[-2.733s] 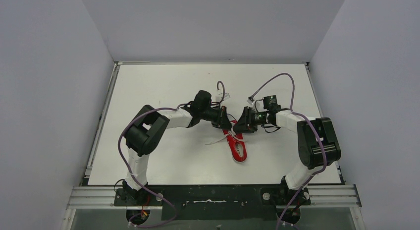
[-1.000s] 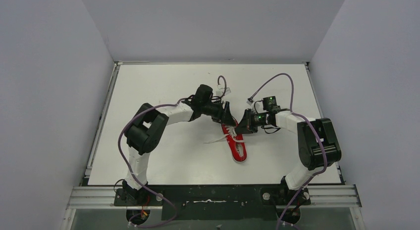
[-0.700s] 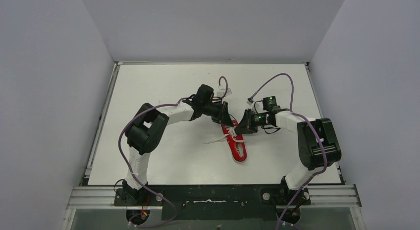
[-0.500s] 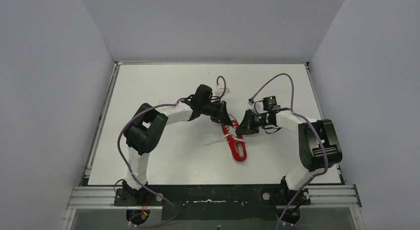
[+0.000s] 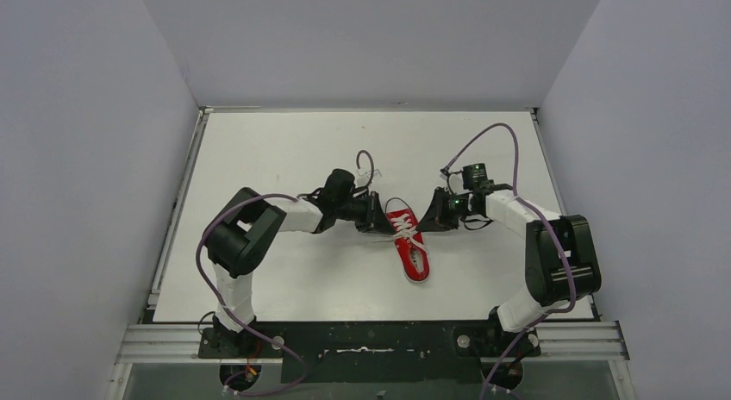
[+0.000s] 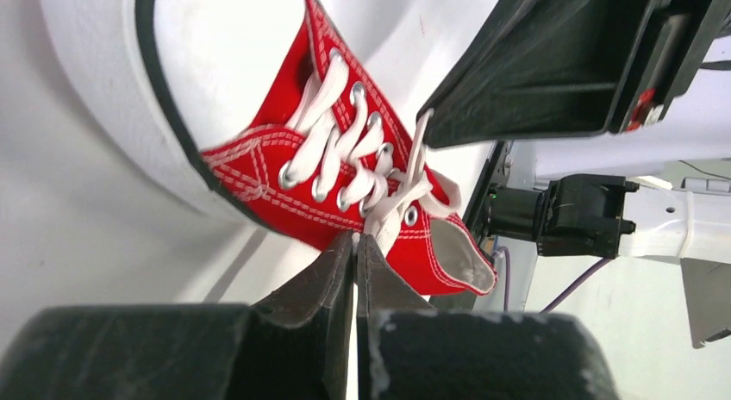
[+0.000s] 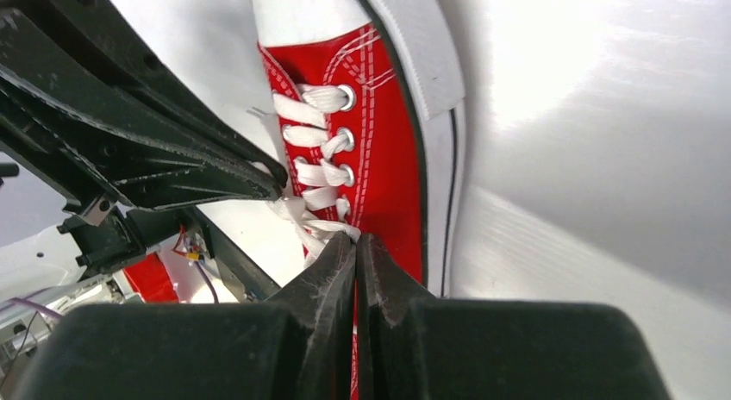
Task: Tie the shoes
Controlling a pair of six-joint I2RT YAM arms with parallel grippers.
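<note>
Compared with half a second ago, the two pincers have drawn apart in the top view. The left gripper [image 5: 377, 221] now sits left of the toe and the right gripper [image 5: 430, 221] right of it, so the toe is uncovered. The loose strand that trailed on the table [image 5: 284, 150] left of the shoe is still there.

There is one red sneaker [image 5: 409, 245], just right of centre, with its toe toward the upper left and its heel toward the bottom. There are two arms and two grippers. Each gripper is clenched on a strand of the white laces [image 6: 345, 154], which runs into its fingertips in its wrist view.
</note>
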